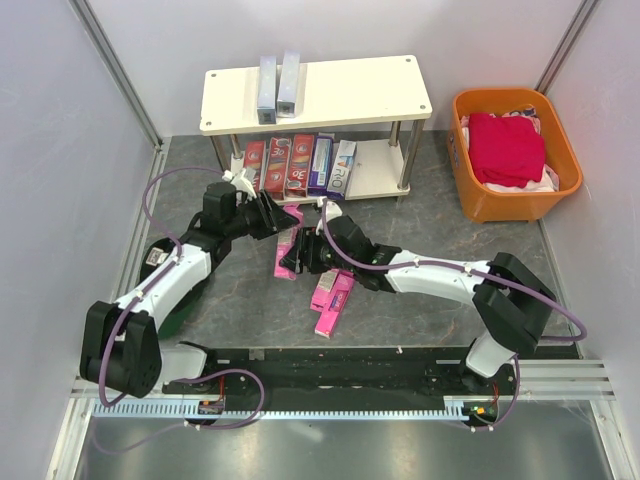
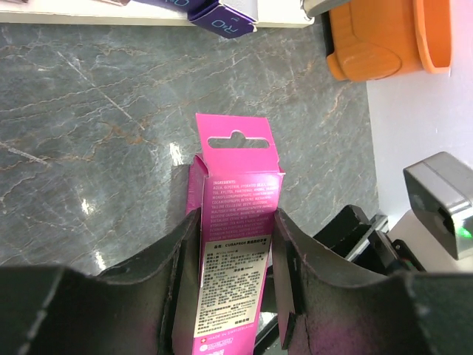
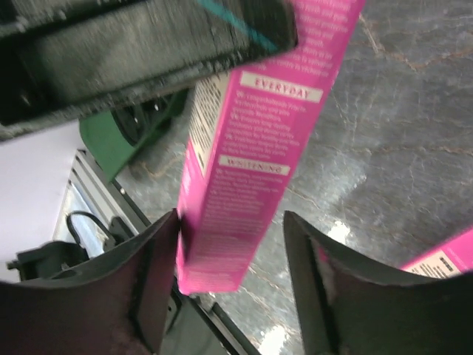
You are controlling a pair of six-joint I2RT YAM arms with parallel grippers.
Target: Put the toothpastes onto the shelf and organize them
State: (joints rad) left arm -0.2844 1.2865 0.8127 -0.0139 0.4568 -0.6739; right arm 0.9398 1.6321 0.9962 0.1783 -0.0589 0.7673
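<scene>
One bright pink toothpaste carton (image 1: 288,245) hangs over the table in front of the shelf (image 1: 360,90). My left gripper (image 1: 272,215) is shut on it, both fingers pressed on its sides (image 2: 236,214). My right gripper (image 1: 303,255) straddles the same carton's (image 3: 259,133) lower end. Its jaws (image 3: 230,216) are open: the left finger touches the carton and a gap remains at the right finger. Two more pink cartons (image 1: 332,300) lie on the table. Two silver-grey cartons (image 1: 278,85) stand on the top board. Three red ones (image 1: 277,165), a purple one (image 1: 321,163) and a white one (image 1: 342,168) stand on the lower board.
An orange basket (image 1: 480,200) with red cloth sits at the back right, and its corner (image 2: 377,44) shows in the left wrist view. White walls close in the left, right and back. The arms' base rail (image 1: 330,365) runs along the near edge.
</scene>
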